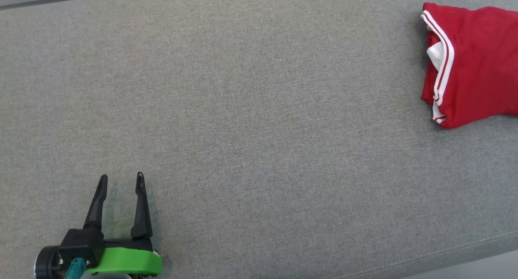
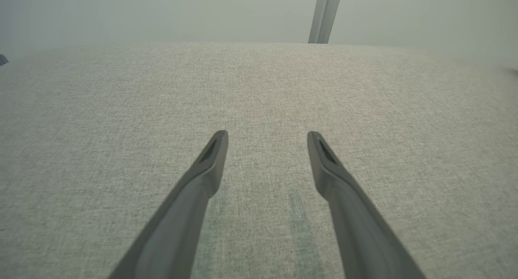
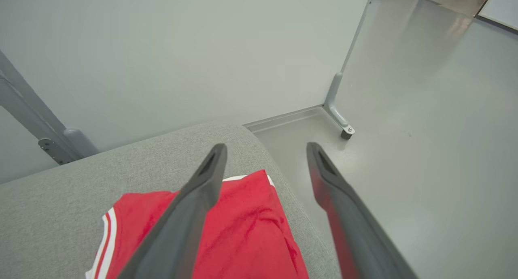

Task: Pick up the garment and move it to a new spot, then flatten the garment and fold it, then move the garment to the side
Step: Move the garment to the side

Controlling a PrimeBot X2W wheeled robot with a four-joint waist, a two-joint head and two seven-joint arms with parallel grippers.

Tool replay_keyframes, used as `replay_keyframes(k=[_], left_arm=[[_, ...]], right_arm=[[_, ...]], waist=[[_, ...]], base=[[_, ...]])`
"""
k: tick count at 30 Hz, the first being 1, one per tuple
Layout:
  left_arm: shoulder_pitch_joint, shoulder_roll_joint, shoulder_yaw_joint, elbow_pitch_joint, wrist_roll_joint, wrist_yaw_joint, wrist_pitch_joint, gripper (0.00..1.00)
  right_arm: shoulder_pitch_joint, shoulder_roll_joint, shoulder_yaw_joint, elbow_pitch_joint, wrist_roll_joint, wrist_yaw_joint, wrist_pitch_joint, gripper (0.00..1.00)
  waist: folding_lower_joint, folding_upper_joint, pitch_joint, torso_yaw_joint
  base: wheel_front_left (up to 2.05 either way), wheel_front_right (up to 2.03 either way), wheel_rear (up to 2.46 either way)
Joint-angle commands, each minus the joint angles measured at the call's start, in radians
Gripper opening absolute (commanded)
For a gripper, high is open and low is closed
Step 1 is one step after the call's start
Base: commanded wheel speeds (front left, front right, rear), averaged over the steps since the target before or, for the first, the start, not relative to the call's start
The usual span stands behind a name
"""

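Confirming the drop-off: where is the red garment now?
The garment lies folded at the head view's far right, on the grey cushion near its corner, beneath the open right pincer.

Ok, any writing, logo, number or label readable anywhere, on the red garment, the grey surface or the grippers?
None to read. The bright red thin garment with white double-stripe trim bears no print or tag in view; the grey woven fabric surface is plain; the left gripper, on its green plastic mount, and the right gripper carry no visible marking.
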Motion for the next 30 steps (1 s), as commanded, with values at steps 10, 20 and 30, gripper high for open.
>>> replay_keyframes(k=[10, 20, 30], left_arm=[[0.081, 0.002, 0.03, 0.004, -0.027, 0.012, -0.002, 1.0], [0.158, 0.002, 0.059, -0.039, -0.073, 0.052, -0.002, 1.0], [0.171, 0.002, 0.102, 0.015, -0.063, 0.014, -0.002, 1.0]], right_arm=[[0.265, 0.055, 0.118, -0.238, 0.03, 0.0, -0.245, 1.0], [0.657, 0.258, 0.154, -0.375, -0.059, -0.001, -0.593, 1.0], [0.846, 0.441, 0.239, -0.358, -0.164, 0.0, -0.614, 1.0]], waist=[[-0.0001, 0.0, -0.167, 0.015], [-0.0001, 0.0, -0.312, 0.081], [-0.0001, 0.0, -0.363, 0.127]], base=[[0.0, 0.0, 0.0], [0.0, 0.0, 0.0], [0.0, 0.0, 0.0]])
